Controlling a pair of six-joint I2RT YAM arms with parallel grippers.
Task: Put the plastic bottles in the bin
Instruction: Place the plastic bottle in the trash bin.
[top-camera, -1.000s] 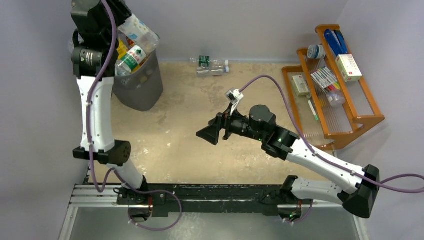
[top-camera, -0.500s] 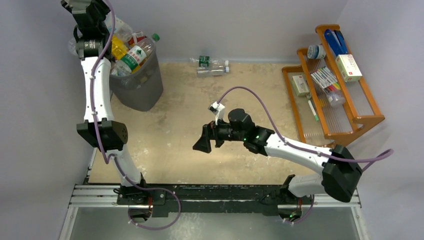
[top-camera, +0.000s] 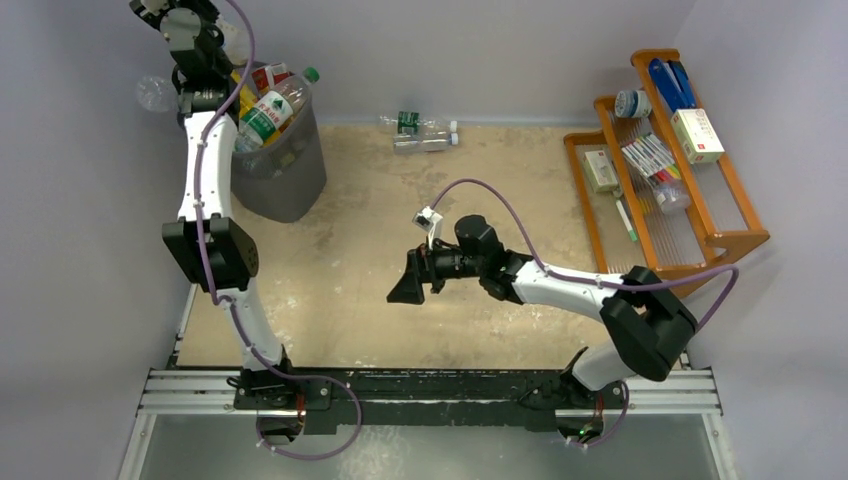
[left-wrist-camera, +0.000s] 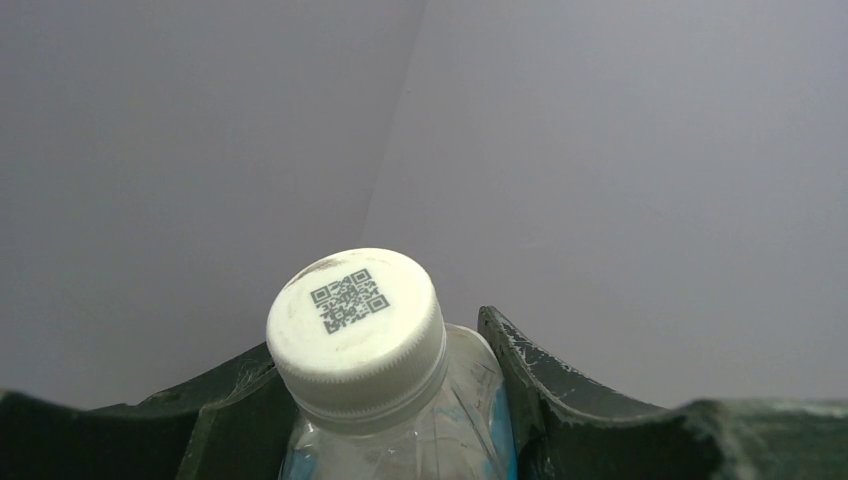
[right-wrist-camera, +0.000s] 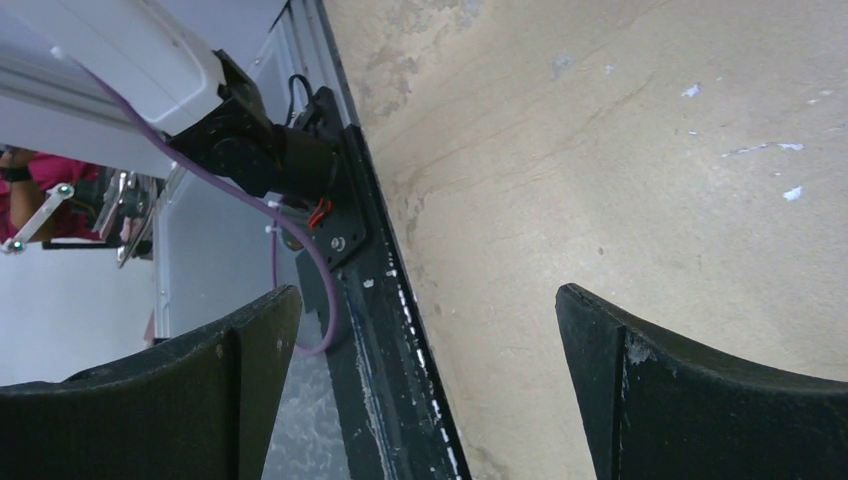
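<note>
A clear plastic bottle with a white screw cap is pinched just below that cap between the dark fingers of the left pincer, which is held high against the grey wall. Near that pincer, to its right, the tall dark grey plastic bin is seen heaped with labelled bottles. The right pincer is spread wide, with only sandy tabletop beneath; two more clear bottles are seen lying well beyond it.

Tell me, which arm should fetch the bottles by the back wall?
Right. The right gripper is open, empty, nearer the bottles; the left gripper grips a white-capped bottle by the bin.
</note>
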